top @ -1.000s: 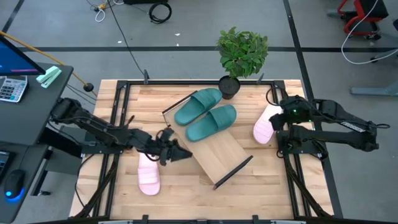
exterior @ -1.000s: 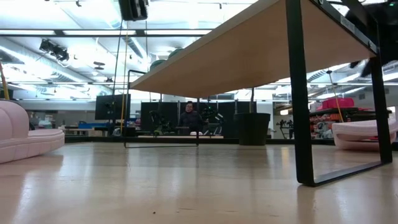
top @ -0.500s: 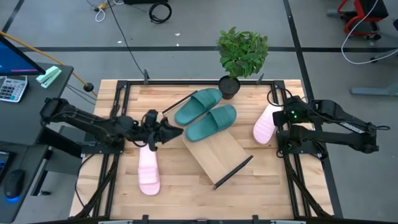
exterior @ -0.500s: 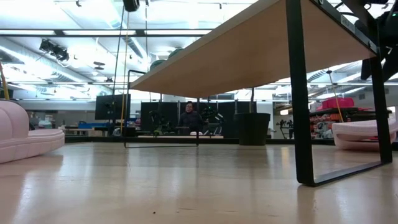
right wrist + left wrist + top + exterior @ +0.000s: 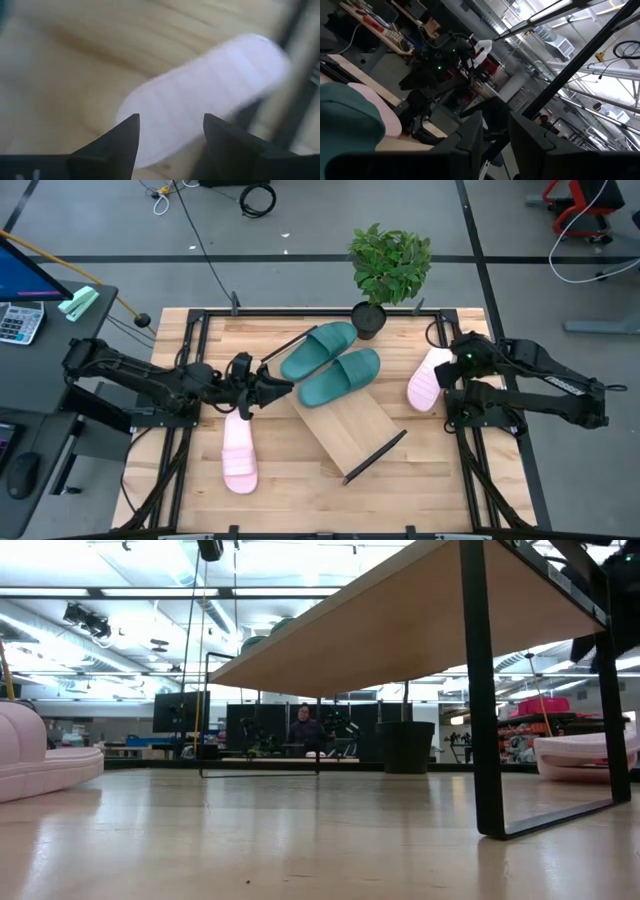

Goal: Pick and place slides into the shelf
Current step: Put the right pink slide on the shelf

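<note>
Robotics lab: floor cables (image 5: 205, 240), ceiling ducts (image 5: 555, 42) (exposed).

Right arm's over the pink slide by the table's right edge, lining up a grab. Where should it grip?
Judging by its pose, take the pink slide across its wide strap or mid-sole, from above. It lies flat and apart from the green pair, and the right gripper hangs open over it.

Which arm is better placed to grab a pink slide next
Probably the right. The right gripper hangs open over the pink slide by the table's right edge, which fills its wrist view. The left gripper points toward the shelf, past the other pink slide.
</note>
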You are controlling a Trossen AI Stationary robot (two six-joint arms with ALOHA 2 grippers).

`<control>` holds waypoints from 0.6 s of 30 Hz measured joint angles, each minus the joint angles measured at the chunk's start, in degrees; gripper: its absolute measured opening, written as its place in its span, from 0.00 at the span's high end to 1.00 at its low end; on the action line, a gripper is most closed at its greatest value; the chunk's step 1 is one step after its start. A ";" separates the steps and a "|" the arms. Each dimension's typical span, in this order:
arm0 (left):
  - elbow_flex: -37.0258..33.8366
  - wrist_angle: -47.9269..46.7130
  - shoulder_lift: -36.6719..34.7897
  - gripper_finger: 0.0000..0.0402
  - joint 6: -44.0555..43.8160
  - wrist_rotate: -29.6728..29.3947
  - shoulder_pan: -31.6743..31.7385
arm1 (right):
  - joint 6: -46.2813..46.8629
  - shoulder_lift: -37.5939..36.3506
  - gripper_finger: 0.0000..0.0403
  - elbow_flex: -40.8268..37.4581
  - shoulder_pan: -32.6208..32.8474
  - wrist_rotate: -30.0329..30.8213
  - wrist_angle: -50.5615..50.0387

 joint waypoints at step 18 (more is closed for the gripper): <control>0.04 -0.11 0.00 0.75 -0.38 0.02 -0.07 | -36.80 10.73 0.52 0.00 27.79 -10.21 -1.52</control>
